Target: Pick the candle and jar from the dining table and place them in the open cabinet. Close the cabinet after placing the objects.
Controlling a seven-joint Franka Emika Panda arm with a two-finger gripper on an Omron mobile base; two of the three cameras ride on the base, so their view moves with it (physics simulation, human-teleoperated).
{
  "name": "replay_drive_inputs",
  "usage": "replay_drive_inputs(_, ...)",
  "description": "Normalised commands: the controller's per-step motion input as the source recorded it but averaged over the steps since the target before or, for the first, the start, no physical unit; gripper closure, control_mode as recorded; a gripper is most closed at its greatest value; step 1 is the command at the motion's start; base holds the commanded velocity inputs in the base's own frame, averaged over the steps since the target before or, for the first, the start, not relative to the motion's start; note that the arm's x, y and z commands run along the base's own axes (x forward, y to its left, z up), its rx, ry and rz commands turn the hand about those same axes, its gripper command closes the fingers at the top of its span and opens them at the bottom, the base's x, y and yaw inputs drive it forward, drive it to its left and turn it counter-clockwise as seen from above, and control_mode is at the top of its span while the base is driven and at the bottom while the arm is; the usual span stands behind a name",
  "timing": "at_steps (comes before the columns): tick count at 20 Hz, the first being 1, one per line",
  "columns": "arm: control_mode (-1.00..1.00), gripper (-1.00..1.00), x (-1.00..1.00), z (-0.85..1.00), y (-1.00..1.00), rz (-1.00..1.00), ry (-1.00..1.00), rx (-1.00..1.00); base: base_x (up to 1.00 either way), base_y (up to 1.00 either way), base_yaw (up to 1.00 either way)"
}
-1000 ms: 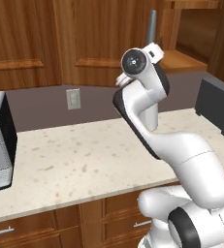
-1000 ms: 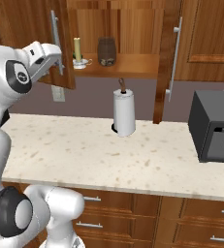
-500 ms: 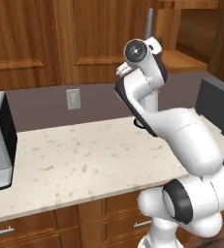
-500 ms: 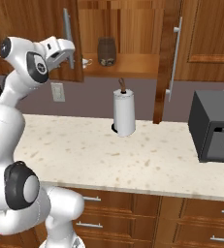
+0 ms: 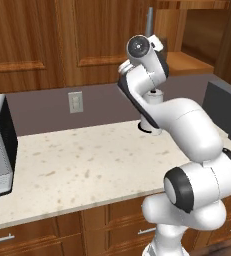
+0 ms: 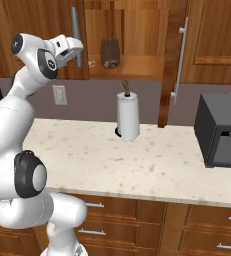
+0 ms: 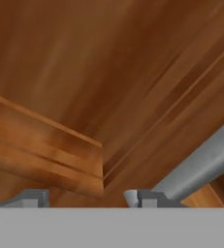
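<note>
The dark brown jar (image 6: 110, 52) sits inside the warm wooden wall cabinet (image 6: 129, 30); the jaws (image 6: 77, 54), apart and empty, press beside its left door's silver bar handle (image 6: 75, 29), apparently to close it

White arm raised high, elbow bent, tool (image 6: 77, 56) held level, fingers parted, holding nothing

The cabinet (image 6: 132, 30) is warm brown wood with a silver bar handle (image 6: 181, 60). The jar (image 6: 109, 52) is dark brown. The counter (image 6: 152, 160) is cream, speckled tan — the paper-towel roll (image 6: 128, 116) white, the microwave (image 6: 222, 131) dark grey.
</note>
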Motion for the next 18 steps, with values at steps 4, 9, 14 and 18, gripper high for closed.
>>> replay_drive_inputs(4,-1.0,-1.0,0.37,0.03,-0.22,0.0,0.0,0.02,0.0,0.0,0.0)
replay_drive_inputs(9,-1.0,-1.0,0.29,0.0,-0.02,0.03,0.0,0.01,0.0,0.0,0.0)
replay_drive_inputs(14,-1.0,-1.0,0.03,0.01,0.61,0.08,-0.01,0.0,0.0,0.0,0.0)
replay_drive_inputs(18,-1.0,-1.0,-0.38,0.39,0.19,0.02,-0.07,0.01,0.0,0.0,0.0)
